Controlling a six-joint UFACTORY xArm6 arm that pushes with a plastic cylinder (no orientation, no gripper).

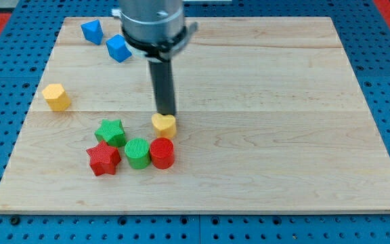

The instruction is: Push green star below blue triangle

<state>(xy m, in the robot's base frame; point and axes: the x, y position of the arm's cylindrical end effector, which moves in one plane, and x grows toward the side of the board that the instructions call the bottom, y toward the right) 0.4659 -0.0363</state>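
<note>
Okay, arm comes down from the view's top, grey cylindrical housing (152, 24) above a straight dark rod (163, 85), rod upright with a slight lean. My tip (166, 114) sits at 12 o'clock of the yellow heart block (164, 124), touching or just about touching its top edge. Tool is a bare rod, no jaws, so nothing to spread or pinch.

Green star (111, 132) lies at 8 o'clock from my tip, near, not touched. Red star (103, 158) just beside it at 6 o'clock. Green cylinder (137, 152) at 4 o'clock of the green star, touching the red cylinder (162, 152) on its 3 o'clock side. Yellow heart block is just above the red cylinder.

Blue triangle (92, 31) near the desk's top-left corner, well apart from the green star. Blue block (118, 48), shape unclear, at 4 o'clock of the triangle. Yellow hexagon block (57, 97) near the left edge, between the blue pair and the green star.

Wooden desk (283, 122) has open room over its right half; board below the blue triangle is open down to the yellow hexagon.
</note>
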